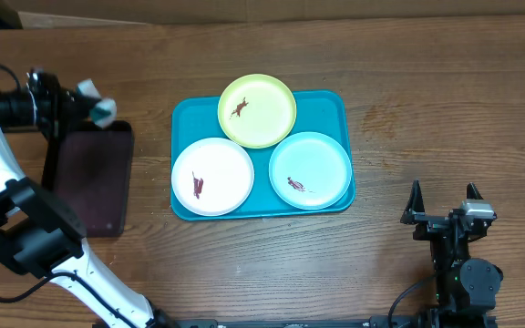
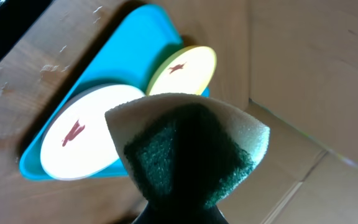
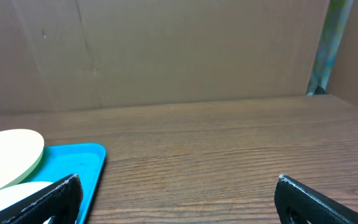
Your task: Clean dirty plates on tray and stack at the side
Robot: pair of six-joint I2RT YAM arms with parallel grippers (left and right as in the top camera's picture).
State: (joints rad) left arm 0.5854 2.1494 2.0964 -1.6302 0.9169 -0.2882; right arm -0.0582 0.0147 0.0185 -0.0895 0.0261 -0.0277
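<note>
L gripper point(image 1: 87, 107) clamped on a folded sponge point(image 2: 191, 155), green scrub face w/ pale foam edge. Ahead of its tip, a turquoise tray point(image 1: 335, 105) on the brown wood-grain table point(image 1: 445, 91). On it: white plate point(image 1: 212, 176), yellow-green plate point(image 1: 257, 110), blue plate point(image 1: 310, 169), all round, all smeared. Dark tray point(image 1: 94, 182) right by it. R gripper point(image 1: 444, 202) spread wide, nothing in it. Its wrist cam shows the cardboard wall point(image 3: 197, 50).

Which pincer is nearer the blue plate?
Right. The right pincer stands right of the blue plate, off the tray; the left pincer, gripping a sponge, is left of the tray.
</note>
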